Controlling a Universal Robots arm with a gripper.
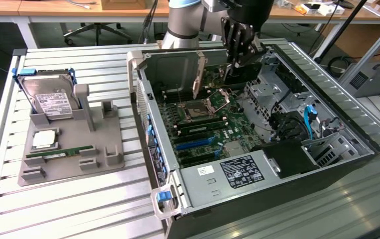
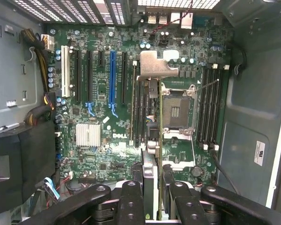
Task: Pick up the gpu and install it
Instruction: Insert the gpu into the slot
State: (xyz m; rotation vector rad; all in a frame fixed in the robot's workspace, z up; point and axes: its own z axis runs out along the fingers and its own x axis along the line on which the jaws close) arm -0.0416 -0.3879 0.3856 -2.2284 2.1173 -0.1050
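My gripper [image 1: 239,56] hangs over the open computer case [image 1: 323,149], near its far end, shut on the gpu [image 1: 243,75]. The gpu is a dark flat card hanging edge-down above the motherboard [image 1: 207,132]. In the wrist view the gpu [image 2: 152,68] is seen edge-on, running from between my fingers [image 2: 131,199] out to its silver bracket. It hovers over the strip between the black expansion slots and the CPU socket [image 2: 175,110]. The blue slot [image 2: 113,79] lies off to one side of the card, untouched.
On the exterior view's left, a grey fixture [image 1: 104,144] holds a hard drive [image 1: 52,102], a CPU chip [image 1: 44,139] and a green RAM stick [image 1: 60,152]. Case walls, a drive cage [image 1: 269,84] and cables [image 1: 306,119] crowd the card. RAM slots [image 2: 210,108] flank the socket.
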